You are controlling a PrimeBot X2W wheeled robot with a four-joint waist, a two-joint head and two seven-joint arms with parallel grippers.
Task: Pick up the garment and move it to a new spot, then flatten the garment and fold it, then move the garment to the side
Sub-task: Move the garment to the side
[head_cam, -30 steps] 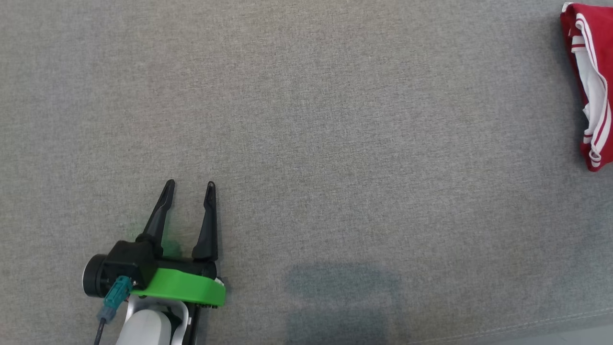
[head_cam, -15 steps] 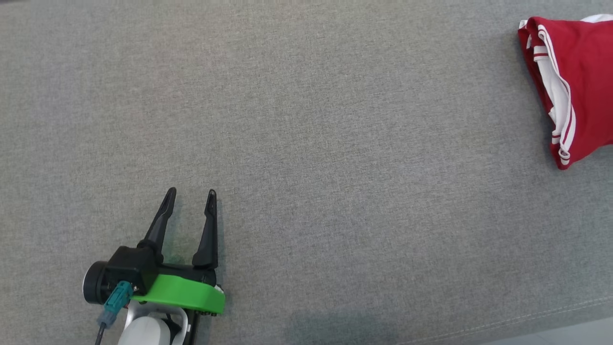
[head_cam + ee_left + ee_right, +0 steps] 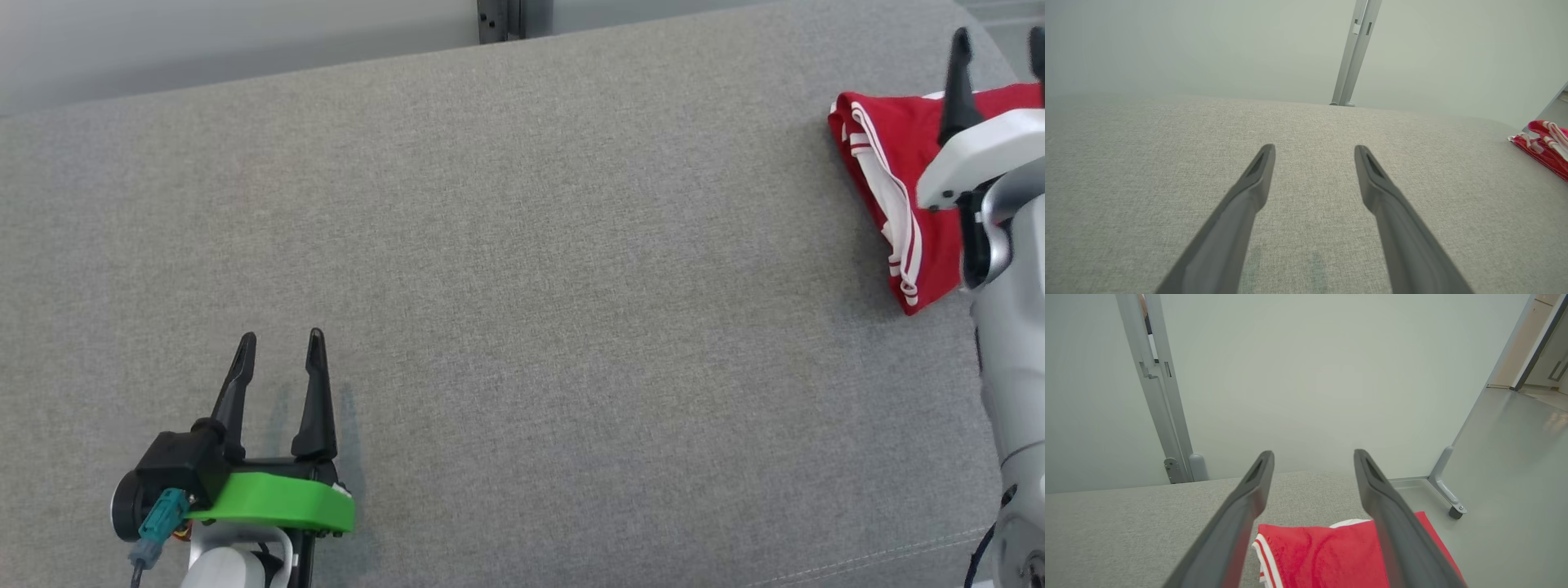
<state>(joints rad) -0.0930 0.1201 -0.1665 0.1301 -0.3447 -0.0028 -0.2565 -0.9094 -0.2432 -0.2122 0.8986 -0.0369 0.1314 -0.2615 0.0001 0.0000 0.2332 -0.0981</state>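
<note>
Lying folded near the far right corner of the grey fabric-covered desk (image 3: 571, 286), the red garment (image 3: 886, 188) shows white stripes along its left side, with a sliver of white cloth at its far edge. Its right side sits close to the desk's right edge.

The right gripper (image 3: 1000, 34) is over the garment's right part, its two dark fingers spread wide and gripping nothing, their tips pointing past the far edge toward a pale wall. In the right wrist view, the garment (image 3: 1323, 555) lies low between the right gripper (image 3: 1312, 454) fingers, on the desk (image 3: 1126, 518). Whether the fingers touch the cloth cannot be told. The arm's white forearm (image 3: 1012, 327) runs down the right side of the head view.

The left gripper (image 3: 282, 335), with a green collar (image 3: 277, 502) at its base, is at the near left part of the desk, well apart from the garment. Its fingers are also released, with bare fabric between them, and point toward the far edge. From the left wrist view, the left gripper (image 3: 1314, 149) faces across the desk (image 3: 1306, 122), with the garment (image 3: 1545, 151) far off to the right.

A grey metal post (image 3: 500, 16) stands behind the desk's far edge, and a wheeled foot (image 3: 1447, 494) rests on the floor (image 3: 1515, 477) beyond the right edge.
</note>
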